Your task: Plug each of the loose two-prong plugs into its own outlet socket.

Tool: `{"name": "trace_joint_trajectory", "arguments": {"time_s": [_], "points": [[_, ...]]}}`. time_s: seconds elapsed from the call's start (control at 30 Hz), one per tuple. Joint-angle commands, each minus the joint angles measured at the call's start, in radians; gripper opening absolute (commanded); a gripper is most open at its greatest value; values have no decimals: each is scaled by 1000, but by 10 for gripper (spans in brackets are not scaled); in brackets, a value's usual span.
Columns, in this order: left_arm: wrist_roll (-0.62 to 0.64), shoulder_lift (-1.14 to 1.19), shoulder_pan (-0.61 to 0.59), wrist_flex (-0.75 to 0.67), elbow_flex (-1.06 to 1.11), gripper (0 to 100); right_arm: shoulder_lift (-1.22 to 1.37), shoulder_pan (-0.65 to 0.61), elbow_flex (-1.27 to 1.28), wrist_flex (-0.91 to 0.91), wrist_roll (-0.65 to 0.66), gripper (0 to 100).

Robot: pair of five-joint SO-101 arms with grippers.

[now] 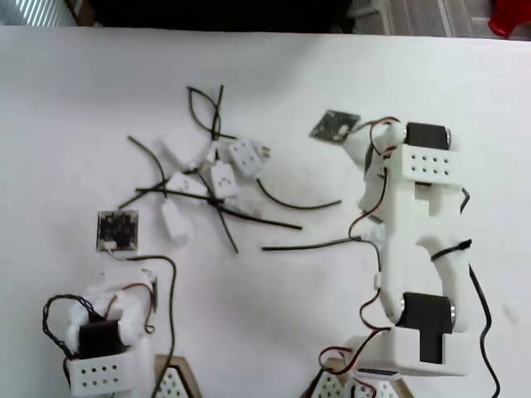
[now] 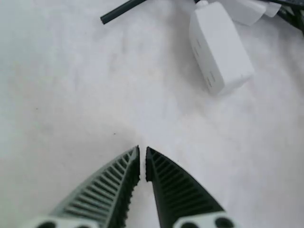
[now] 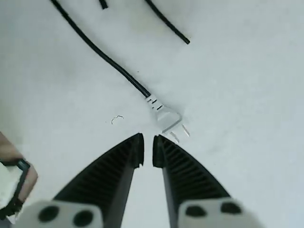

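Left gripper (image 2: 142, 156): fingers drawn together with only a slit between the tips, holding nothing, poised over the bare white table (image 2: 71, 95); a white outlet socket block (image 2: 219, 47) lies near, ahead of the tips and apart from them. Right gripper (image 3: 147, 145): fingers likewise almost together and empty; a loose two-prong plug (image 3: 167, 118) lies flat on the table just beside the tips, prongs turned toward them, its black cable (image 3: 95, 50) running away; whether finger and prongs touch cannot be told. High view: further socket blocks (image 1: 222, 178) lie tangled with black cables mid-table, between the left arm (image 1: 99, 340) and the right arm (image 1: 415, 232); whether any plug there is seated cannot be told.
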Motion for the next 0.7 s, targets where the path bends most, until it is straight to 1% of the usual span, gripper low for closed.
{"name": "trace_joint_trajectory", "arguments": {"time_s": [0.0, 0.07, 0.13, 0.23, 0.43, 0.67], "points": [[-9, -4, 15, -9, -3, 46, -45, -5, -3, 5, 173, 118], [-9, -4, 15, -9, -3, 46, -45, -5, 32, -4, 258, 173], [-9, -4, 15, -9, -3, 46, -45, -5, 81, -39, 315, 224], [-9, -4, 15, -9, -3, 46, -15, -4, 135, -120, 338, 266], [-9, -4, 15, -9, -3, 46, 150, -2, 137, -229, 341, 269], [-9, -4, 15, -9, -3, 46, 255, 21, 137, -283, 341, 269]]}}
